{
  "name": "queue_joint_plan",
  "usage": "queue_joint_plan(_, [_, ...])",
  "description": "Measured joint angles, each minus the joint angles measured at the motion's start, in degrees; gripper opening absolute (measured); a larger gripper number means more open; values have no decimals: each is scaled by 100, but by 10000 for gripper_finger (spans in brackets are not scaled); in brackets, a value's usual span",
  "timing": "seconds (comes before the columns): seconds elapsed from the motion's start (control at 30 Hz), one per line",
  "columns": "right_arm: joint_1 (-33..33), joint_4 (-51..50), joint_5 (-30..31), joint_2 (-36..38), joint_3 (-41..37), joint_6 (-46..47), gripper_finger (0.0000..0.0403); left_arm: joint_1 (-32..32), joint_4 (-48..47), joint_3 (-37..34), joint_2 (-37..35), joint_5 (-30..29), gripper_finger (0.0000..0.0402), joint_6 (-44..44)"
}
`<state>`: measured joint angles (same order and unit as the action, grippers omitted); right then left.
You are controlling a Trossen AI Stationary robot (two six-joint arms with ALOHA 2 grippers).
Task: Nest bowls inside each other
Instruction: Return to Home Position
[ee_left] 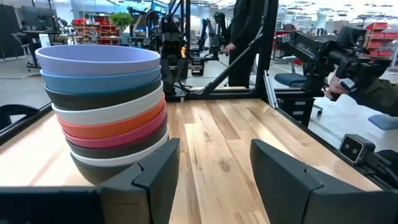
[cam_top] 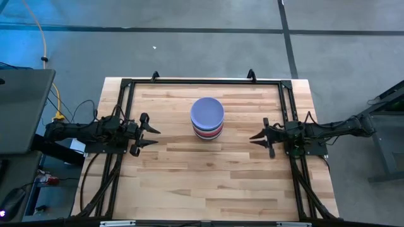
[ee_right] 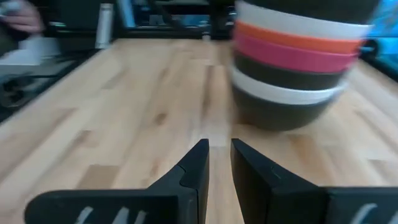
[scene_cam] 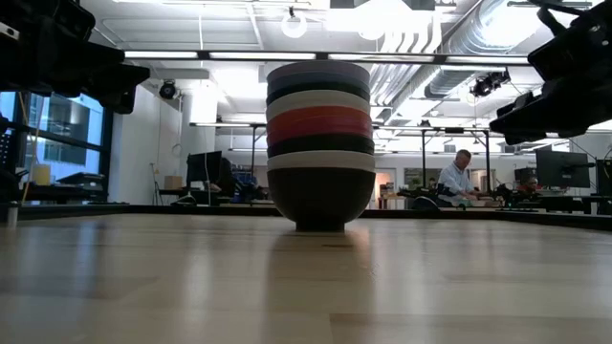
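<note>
Jaws of your left gripper [cam_top: 153, 132] are standing wide, right gripper [cam_top: 254, 136] nearly shut, both empty, flanking the nested bowls [cam_top: 207, 118] on the tabletop [cam_top: 208, 183].

The only thing standing on the table [cam_top: 208, 183] is the stack of bowls [cam_top: 207, 118], set toward the far middle. Bare wood lies open all around it: a broad stretch in front, narrower strips behind it up to the black frame [cam_top: 202, 81] at the far edge. The left gripper [cam_top: 149, 132], fingers spread, and the right gripper [cam_top: 259, 136], fingers nearly together, sit at opposite sides, each well apart from the stack with clear board between.
</note>
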<state>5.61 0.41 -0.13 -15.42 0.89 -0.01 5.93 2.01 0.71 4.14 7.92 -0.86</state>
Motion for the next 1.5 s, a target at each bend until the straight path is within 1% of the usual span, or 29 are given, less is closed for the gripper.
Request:
queue_joint_plan(0.1, [1, 142, -358, 0, 0, -35, 59, -2, 1, 0, 0, 0, 184, 0])
queue_joint_plan(0.23, [2, 657, -241, 0, 0, -576, 59, -2, 1, 0, 0, 0, 184, 0])
queue_joint_plan(0.37, [0, 1708, -134, 59, 0, -1387, 59, -2, 1, 0, 0, 0, 184, -5])
queue_joint_plan(0.43, [0, 1884, -78, 171, 2, -1656, 59, -2, 3, 0, 0, 0, 184, -65])
queue_joint_plan(0.6, [0, 1423, 412, 698, 2, -1685, 59, -2, 2, 0, 0, -1, 184, -198])
queue_joint_plan(0.77, [0, 1109, 416, 1490, 1, -1675, 59, -2, 1, 0, 0, 0, 184, -197])
queue_joint_plan(0.8, [0, 1116, 418, 1532, 5, -1694, 59, -2, 1, 0, 0, 0, 184, -197])
queue_joint_plan(0.87, [0, 1067, 482, 1520, 13, -1711, 59, -4, 0, 0, 0, 0, 184, -160])
queue_joint_plan(0.97, [0, 1072, 741, 1523, 18, -1756, 59, -4, -1, 0, 15, 0, 184, -131])
queue_joint_plan(1.13, [0, 1104, 826, 1519, 15, -1803, 59, -4, -8, 0, 42, -4, 184, -133])
queue_joint_plan(1.23, [0, 1052, 985, 1519, 15, -1805, 59, -4, -3, 0, 42, -6, 184, -140])
queue_joint_plan(1.37, [0, 672, 1410, 1517, 15, -1782, 59, -4, -3, 0, 42, -7, 184, -150])
queue_joint_plan(1.5, [0, 180, 1709, 1519, 15, -1485, 59, -4, -3, 0, 42, -7, 184, -151])
